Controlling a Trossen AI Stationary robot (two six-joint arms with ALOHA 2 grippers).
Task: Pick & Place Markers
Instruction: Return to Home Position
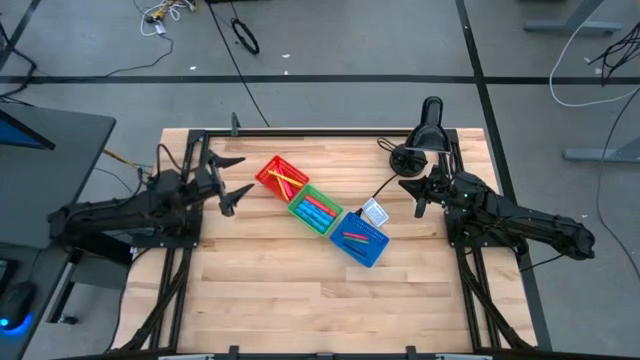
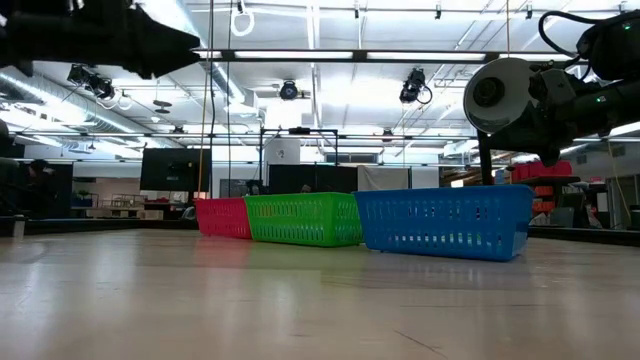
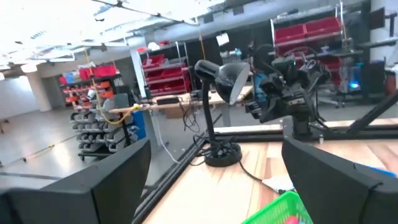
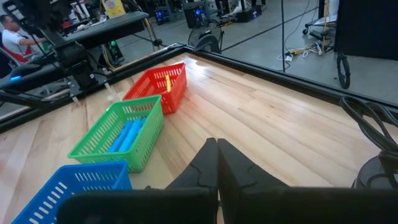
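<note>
Three bins stand in a slanted row mid-table: red (image 1: 282, 180), green (image 1: 315, 209) and blue (image 1: 360, 236). Markers lie inside them: yellow and red ones (image 1: 287, 181) in the red bin, blue and pink ones (image 1: 318, 211) in the green bin, red and green ones (image 1: 358, 238) in the blue bin. My left gripper (image 1: 235, 187) hovers open just left of the red bin, holding nothing; its wrist view shows the green bin's corner (image 3: 283, 211) between the fingers. My right gripper (image 4: 216, 165) is shut and waits right of the bins, pointing at them.
A black desk lamp (image 1: 428, 130) stands at the far right corner, its cable running toward a small white object (image 1: 374, 212) beside the blue bin. Bare wood (image 1: 300, 300) fills the near half of the table. A person (image 4: 12, 34) sits beyond the table's left side.
</note>
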